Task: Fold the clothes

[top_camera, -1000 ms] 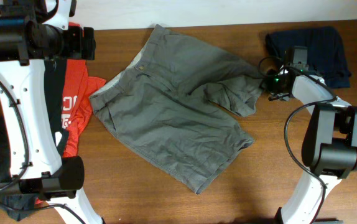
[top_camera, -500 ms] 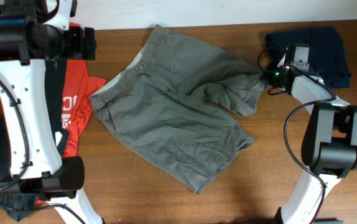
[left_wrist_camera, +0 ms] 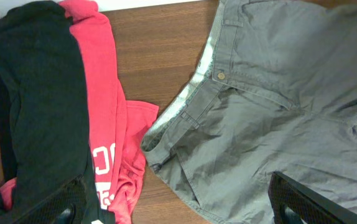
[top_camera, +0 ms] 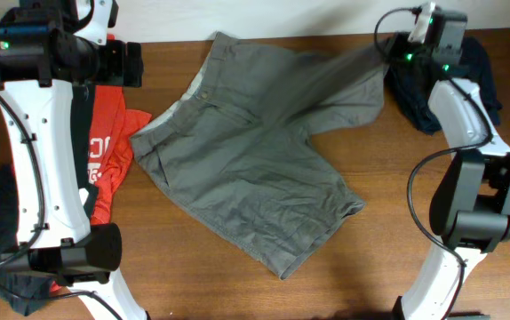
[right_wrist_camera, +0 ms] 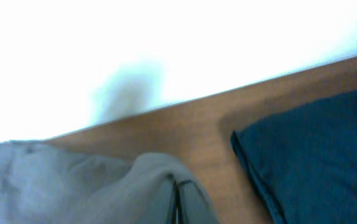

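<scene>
The grey-olive shorts [top_camera: 255, 151] lie spread across the table's middle, waistband with button toward the left [left_wrist_camera: 219, 73]. My right gripper [top_camera: 395, 59] is shut on the hem of the shorts' far leg [right_wrist_camera: 160, 177] and holds it lifted and stretched toward the table's back right. My left gripper [left_wrist_camera: 178, 208] is open and empty, hovering high above the shorts' waistband and the red shirt; in the overhead view it is at the back left [top_camera: 126, 64].
A red shirt [top_camera: 106, 151] with white lettering and a black garment [left_wrist_camera: 38, 99] lie at the left. A small dark navy garment [top_camera: 473, 76] lies at the back right, under my right arm. The white wall runs along the table's far edge.
My right gripper has risen and moved toward the back edge, pulling the shorts' folded leg out straight. The left arm has barely moved.
</scene>
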`<state>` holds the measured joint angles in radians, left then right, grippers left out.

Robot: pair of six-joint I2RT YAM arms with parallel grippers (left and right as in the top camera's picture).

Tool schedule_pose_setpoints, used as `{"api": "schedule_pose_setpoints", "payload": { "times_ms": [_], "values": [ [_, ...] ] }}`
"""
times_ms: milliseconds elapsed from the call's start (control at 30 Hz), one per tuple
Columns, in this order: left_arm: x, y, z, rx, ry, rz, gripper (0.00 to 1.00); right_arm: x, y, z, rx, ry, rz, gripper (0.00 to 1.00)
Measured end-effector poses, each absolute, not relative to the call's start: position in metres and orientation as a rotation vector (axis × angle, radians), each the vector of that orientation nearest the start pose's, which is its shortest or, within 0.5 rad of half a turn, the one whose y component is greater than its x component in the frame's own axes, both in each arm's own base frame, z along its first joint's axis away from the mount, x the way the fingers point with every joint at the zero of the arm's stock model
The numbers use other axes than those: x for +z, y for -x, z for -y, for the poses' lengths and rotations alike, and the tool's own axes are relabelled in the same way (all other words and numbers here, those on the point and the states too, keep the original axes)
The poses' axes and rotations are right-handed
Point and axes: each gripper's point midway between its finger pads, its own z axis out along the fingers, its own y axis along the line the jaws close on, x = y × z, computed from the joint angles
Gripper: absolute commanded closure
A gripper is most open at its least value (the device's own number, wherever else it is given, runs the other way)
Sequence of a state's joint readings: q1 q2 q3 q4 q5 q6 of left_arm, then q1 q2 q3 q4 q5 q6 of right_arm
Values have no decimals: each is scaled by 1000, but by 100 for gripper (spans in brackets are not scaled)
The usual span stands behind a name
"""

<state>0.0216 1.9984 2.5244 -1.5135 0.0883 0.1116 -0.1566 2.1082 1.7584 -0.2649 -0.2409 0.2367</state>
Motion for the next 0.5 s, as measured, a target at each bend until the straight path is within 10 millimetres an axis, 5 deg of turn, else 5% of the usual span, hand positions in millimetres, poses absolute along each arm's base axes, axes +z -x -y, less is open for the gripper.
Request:
{"api": "schedule_pose_setpoints", "payload": {
  "times_ms": [233,500],
  "values": [
    [326,-450,5,-60,-149,-2535,7,121,-545,55,279,-406,-2483,14],
    [326,-449,5,-60,-148,-2536,7,86,-498,44,325,-480,-2696,27]
  ]
}}
